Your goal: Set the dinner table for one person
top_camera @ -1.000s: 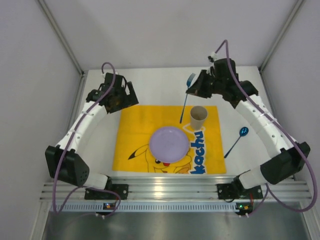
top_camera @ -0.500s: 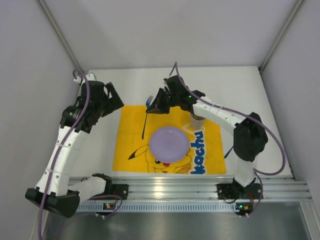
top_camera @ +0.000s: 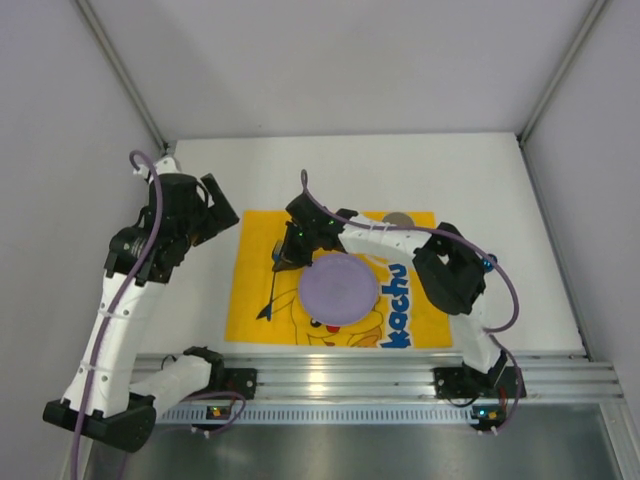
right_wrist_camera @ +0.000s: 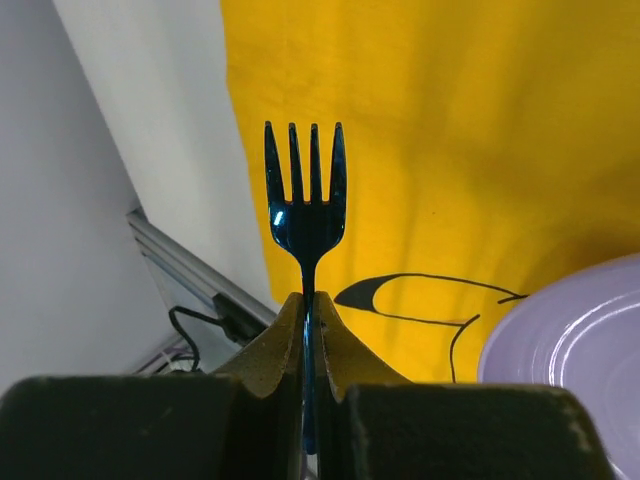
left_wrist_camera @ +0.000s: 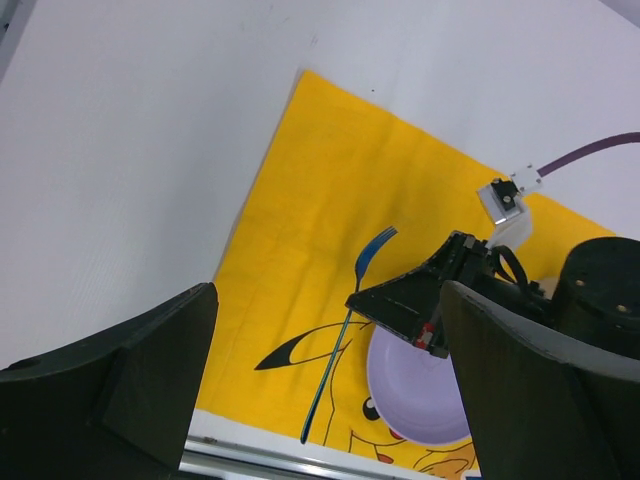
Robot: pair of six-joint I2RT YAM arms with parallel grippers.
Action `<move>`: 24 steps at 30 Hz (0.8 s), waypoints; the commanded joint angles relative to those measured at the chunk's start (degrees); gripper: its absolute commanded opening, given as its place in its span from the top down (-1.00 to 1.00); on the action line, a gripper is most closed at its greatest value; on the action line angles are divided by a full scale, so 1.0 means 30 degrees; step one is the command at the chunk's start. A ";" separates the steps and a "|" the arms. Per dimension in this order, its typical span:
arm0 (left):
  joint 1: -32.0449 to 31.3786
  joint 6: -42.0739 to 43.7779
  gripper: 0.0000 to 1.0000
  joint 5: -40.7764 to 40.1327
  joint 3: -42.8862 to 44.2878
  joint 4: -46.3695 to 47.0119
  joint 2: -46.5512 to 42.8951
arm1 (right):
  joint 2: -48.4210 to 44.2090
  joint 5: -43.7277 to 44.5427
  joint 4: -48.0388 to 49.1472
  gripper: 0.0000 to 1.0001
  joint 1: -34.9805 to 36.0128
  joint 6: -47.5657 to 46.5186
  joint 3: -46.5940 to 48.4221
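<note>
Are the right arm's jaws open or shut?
Shut: the right gripper clamps the fork; the wrist view shows both jaws pressed against its handle.

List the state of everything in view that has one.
Left pincer: open, empty.
Right pincer: shut on the fork.
Fork: held by its handle, tines sticking out past the fingertips, over the mat left of the plate.
Plate: flat on the mat, empty.
Cup: mostly hidden behind the right arm; looks upright.
Mat: spread flat on the dinner table.
</note>
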 commanded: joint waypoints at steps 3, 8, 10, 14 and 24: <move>-0.0018 0.0121 -0.96 0.0229 0.0093 -0.0591 -0.0669 | 0.1600 0.2188 -0.1780 1.00 0.1024 -0.1164 0.2619; -0.0018 0.0473 -0.96 0.0171 0.0357 -0.0825 -0.0757 | 0.2775 0.2310 -0.2607 1.00 0.1494 -0.1458 0.2890; -0.0018 0.0532 -0.96 0.0287 0.0298 -0.0825 -0.0844 | 0.2834 0.2630 -0.2343 1.00 0.1553 -0.1721 0.2918; -0.0018 0.0561 -0.96 0.0638 0.0123 -0.0708 -0.0844 | 0.3330 0.2983 -0.2341 1.00 0.1553 -0.2805 0.3735; -0.0018 0.0854 -0.96 0.1137 0.0005 -0.0386 -0.0610 | 0.2543 0.2309 -0.1638 0.07 0.1553 -0.3860 0.4470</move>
